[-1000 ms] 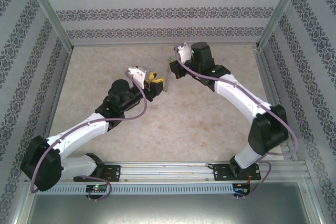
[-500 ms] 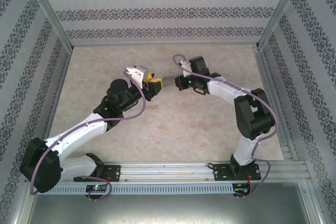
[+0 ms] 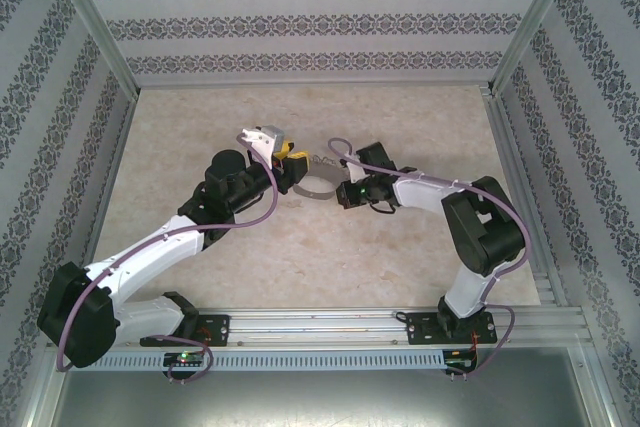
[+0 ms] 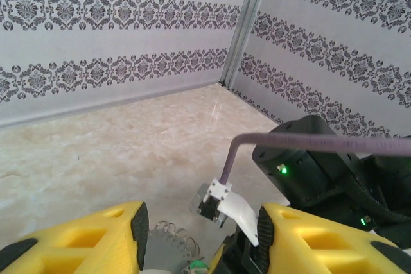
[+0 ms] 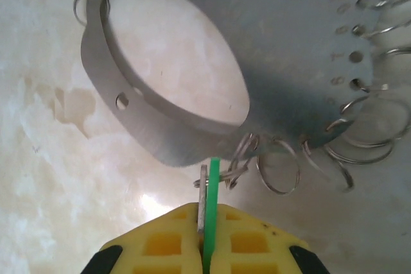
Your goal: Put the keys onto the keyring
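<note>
The keyring is a flat grey hoop with small wire loops along its rim. It hangs just above the table, and my left gripper is part open, well above it. In the left wrist view the keyring shows between the yellow fingers, far below them. My right gripper is shut on the key, whose thin green head sticks up edge-on beside a grey metal strip. The key's tip touches the wire loops under the keyring's rim. Seen from above, the right gripper meets the hoop from the right.
The pale marble-patterned table is walled by patterned panels on three sides. The right arm folds low across the right half, its purple cable passing just in front of the left wrist camera.
The right arm has swung down, bringing the key and the keyring close to the table. The left gripper has barely moved.
</note>
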### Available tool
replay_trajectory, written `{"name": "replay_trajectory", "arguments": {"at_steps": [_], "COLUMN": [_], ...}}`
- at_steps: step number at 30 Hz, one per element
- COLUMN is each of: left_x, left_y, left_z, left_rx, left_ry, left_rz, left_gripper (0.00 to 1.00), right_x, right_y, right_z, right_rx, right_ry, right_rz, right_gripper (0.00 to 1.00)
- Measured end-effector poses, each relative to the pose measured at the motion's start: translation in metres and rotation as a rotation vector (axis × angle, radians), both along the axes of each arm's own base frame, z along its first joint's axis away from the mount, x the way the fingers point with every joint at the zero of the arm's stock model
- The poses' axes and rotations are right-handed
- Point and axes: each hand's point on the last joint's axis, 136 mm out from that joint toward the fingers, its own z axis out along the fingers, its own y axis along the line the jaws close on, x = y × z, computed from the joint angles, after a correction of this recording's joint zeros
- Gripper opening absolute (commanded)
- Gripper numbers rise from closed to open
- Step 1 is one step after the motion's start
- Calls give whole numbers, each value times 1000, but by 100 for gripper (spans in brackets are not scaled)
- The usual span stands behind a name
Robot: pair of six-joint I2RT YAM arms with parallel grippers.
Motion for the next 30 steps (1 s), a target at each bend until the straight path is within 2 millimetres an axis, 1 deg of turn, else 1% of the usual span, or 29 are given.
{"name": "replay_trajectory", "arguments": {"at_steps": [3, 4, 5, 6, 8, 9, 10, 11, 13, 14, 15, 16, 17, 21, 25, 28, 30], "left_x": [0, 0, 0, 0, -1, -1, -1, -2, -2, -3, -3, -3, -3, -2, -3, -5, -4], "left_y": [0, 0, 0, 0, 0, 0, -1, -2, -3, -3, -3, -3, -3, -1, 10, 27, 41], "left_z": [-2, -3, -3, -3, -5, -5, -5, -5, -3, -3, -3, -3, -4, -7, -3, -2, 1], "left_rx": [5, 6, 7, 7, 9, 11, 12, 12, 8, 7, 5, 0, 2, 7, 3, 27, 64], "left_ry": [8, 10, 12, 15, 20, 24, 27, 30, 31, 34, 36, 43, 44, 60, 38, 1, -42], "left_rz": [0, 0, 0, 0, -3, -5, -8, -14, -20, -21, -21, -19, -19, -6, 43, 115, 181], "left_gripper": [49, 49, 50, 50, 51, 52, 53, 54, 60, 69, 80, 95, 100, 100, 100, 100, 100], "right_x": [-12, -15, -20, -25, -37, -44, -49, -56, -66, -69, -70, -69, -67, -59, -49, -35, -24], "right_y": [3, 4, 5, 7, 8, 9, 9, 7, 4, 0, -5, -9, -13, -34, -60, -85, -106], "right_z": [-8, -10, -12, -12, -10, -7, -4, 3, 17, 28, 40, 50, 65, 120, 150, 167, 175], "right_rx": [3, 7, 11, 23, 35, 44, 52, 67, 93, 110, 128, 144, 168, 227, 209, 158, 110], "right_ry": [29, 36, 47, 58, 70, 74, 70, 68, 47, 30, 5, -19, -51, -202, -314, -400, -455], "right_rz": [8, 11, 16, 14, 26, 31, 36, 36, 34, 21, 8, -3, -22, -95, -200, -310, -405], "right_gripper": [0, 5, 20, 36, 55, 68, 76, 82, 95, 98, 98, 98, 98, 98, 98, 98, 98]}}
